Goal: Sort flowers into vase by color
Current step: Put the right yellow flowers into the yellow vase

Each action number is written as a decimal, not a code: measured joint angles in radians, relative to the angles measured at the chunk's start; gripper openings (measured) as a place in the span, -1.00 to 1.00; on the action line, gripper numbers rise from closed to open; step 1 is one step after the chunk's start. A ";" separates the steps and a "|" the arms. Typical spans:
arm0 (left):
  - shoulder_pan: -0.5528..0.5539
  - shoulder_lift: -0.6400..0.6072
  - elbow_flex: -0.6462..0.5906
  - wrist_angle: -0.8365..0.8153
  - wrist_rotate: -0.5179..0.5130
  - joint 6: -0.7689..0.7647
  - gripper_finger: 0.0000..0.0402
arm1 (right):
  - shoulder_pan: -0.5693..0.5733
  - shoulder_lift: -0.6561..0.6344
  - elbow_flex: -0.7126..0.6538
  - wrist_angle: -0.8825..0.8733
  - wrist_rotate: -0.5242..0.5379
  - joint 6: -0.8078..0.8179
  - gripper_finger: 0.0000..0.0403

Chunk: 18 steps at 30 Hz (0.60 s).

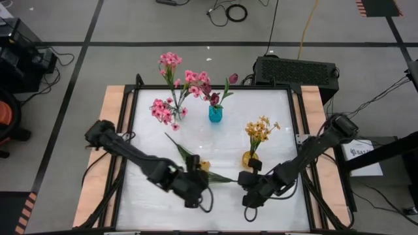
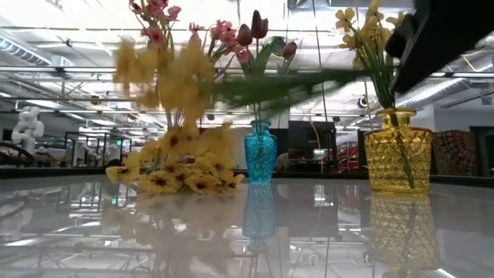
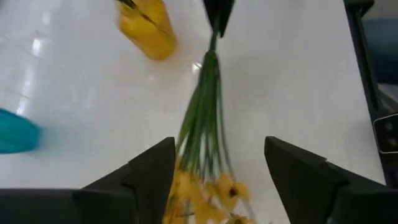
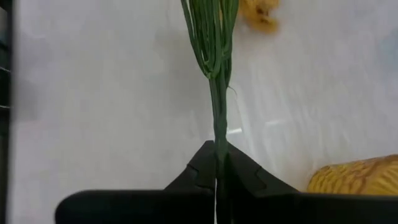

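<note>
Right gripper point(image 1: 243, 181): lower centre-right of the high view; fingers pressed together on the stem end of a yellow flower spray point(image 1: 210, 173). In the right wrist view the green stems run straight out from the pinch point(image 4: 217, 163) toward the frame's top.

Yellow flower spray: long axis roughly level across the high view, stem end at the right gripper, blooms point(image 1: 204, 166) to the left beside the left gripper point(image 1: 191, 177). Low view shows it blurred, blooms well above the table point(image 2: 69, 232), stem reaching toward upper right.

Left gripper: lower centre of the high view; fingers point(image 3: 146, 174) spread wide either side of the stems, touching nothing visible. Judged: the spray now hangs on the right arm alone.

Yellow vase point(image 1: 251, 158): just above the right gripper in the high view, already holding yellow flowers point(image 1: 260, 129); the nearer arm is the right. Judged: the stem end points away from the vase mouth, so the spray must swing upright before insertion.

Blue vase point(image 1: 215, 114): upper centre, with pink and dark blooms.
</note>
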 joint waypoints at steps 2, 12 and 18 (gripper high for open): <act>-0.034 -0.033 0.000 -0.026 -0.062 -0.021 0.27 | 0.010 -0.035 0.000 0.002 0.012 -0.003 -1.00; -0.309 -0.200 0.000 -0.015 -0.610 -0.035 0.27 | 0.098 -0.204 0.000 0.014 0.197 -0.069 -1.00; -0.447 -0.211 0.000 -0.027 -0.906 -0.050 0.27 | 0.126 -0.297 0.000 0.073 0.317 -0.167 -1.00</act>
